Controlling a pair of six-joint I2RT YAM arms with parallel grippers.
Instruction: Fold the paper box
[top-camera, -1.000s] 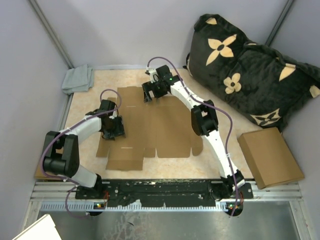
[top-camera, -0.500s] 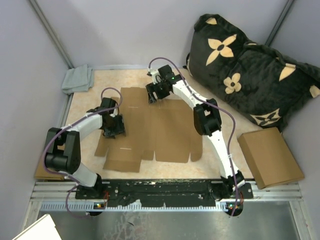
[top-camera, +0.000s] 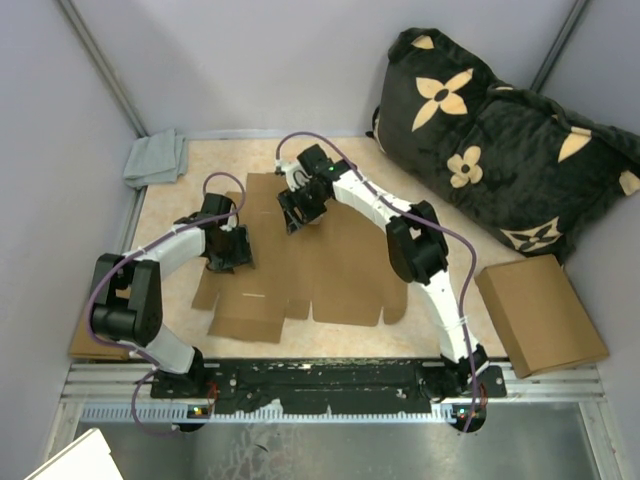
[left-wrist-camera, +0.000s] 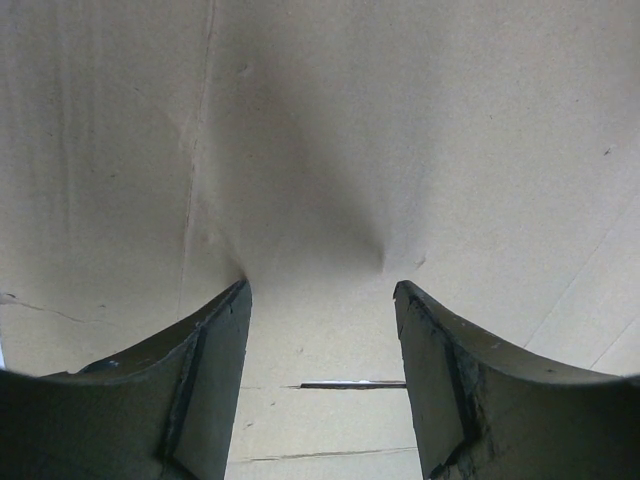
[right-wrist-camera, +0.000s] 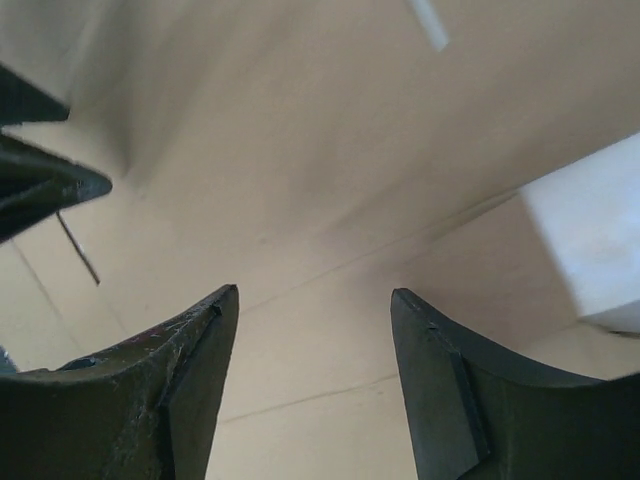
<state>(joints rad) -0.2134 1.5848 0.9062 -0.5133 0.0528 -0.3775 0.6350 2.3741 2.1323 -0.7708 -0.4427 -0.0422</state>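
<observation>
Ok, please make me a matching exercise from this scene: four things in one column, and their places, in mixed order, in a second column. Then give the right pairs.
Things:
1. grey cloth
2. black cushion with beige flowers
3. flat paper box sheet
4. ready-made brown box

Places:
A. middle of the table
B. far left corner
C. near right side
D. far right corner

Pairs: 1-B, 2-D, 3-A, 4-C.
</observation>
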